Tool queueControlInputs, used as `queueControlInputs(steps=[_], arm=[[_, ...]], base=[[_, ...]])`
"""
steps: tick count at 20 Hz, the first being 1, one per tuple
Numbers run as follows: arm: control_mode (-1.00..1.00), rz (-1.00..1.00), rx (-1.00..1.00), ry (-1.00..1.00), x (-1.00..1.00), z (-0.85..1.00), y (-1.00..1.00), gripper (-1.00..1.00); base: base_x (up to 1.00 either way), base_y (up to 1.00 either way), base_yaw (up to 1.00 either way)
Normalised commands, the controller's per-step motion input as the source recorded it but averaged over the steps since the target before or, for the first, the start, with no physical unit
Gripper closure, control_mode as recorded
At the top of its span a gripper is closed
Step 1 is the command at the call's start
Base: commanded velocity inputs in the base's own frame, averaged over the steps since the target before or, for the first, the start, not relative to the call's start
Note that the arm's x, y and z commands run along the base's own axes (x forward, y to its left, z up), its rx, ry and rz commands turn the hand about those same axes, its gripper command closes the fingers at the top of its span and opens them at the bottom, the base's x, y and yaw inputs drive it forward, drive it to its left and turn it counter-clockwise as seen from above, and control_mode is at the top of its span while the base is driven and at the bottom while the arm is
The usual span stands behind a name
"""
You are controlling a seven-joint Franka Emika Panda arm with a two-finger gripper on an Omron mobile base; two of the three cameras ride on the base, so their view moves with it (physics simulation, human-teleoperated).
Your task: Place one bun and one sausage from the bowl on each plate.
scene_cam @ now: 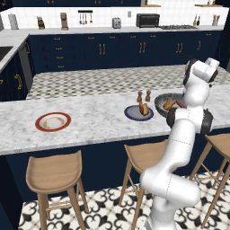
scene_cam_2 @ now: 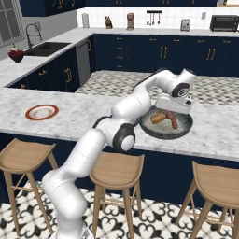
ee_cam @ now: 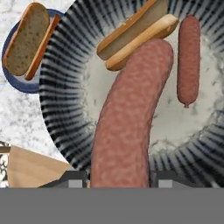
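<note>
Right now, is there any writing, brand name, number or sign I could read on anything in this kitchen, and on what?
None: no readable text.
The toaster oven, toaster and other back-counter things are too small to show any label.
The bowl, plates, buns and sausages carry no writing.

The white-and-grey marble counter carries everything. The dark ribbed bowl sits on it directly under the pincer. Just beside the bowl, to the pincer's left in the left base view, lies the blue-rimmed plate, with two small brown shakers standing on the marble just behind it. The orange-rimmed plate rests well apart, far off to the pincer's left.
</note>
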Motion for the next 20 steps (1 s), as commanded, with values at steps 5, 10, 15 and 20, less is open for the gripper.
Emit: queueControlInputs(steps=[5, 10, 15, 20], arm=[[-1.00, -0.10, -0.34, -0.48, -0.97, -0.84, 1.00, 1.00], [-1.00, -0.20, -0.12, -0.26, -0.50, 0.29, 1.00, 1.00], [-1.00, -0.12, -0.12, -0.07, -0.29, 0.56, 1.00, 1.00], [-1.00, -0.08, -0.02, -0.01, 0.00, 0.64, 1.00, 1.00]], base=[[0.00, 0.00, 0.00], [0.00, 0.00, 0.00], [0.00, 0.00, 0.00], [0.00, 0.00, 0.00]])
